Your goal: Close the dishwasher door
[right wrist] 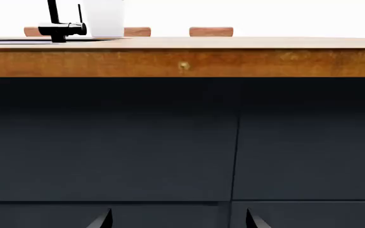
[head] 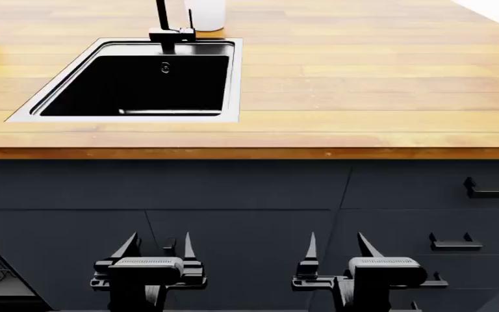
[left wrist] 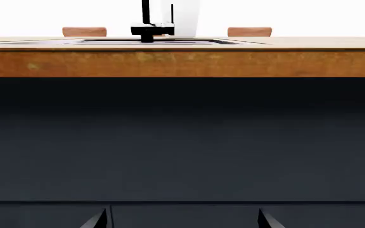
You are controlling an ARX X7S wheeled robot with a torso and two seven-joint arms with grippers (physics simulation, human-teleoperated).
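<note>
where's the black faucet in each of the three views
Head view: the black faucet stands at the top, left of centre, behind the sink.
Left wrist view: faucet at top centre, above the counter edge.
Right wrist view: faucet in the top left corner.
Shared landmark: the wooden countertop's front edge.

Wooden countertop (head: 362, 84), matt navy cabinets (head: 232, 188)

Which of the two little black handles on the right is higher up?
The upper handle, just under the wooden counter at the right edge. The lower handle is shorter and closer to the right claw.
</note>
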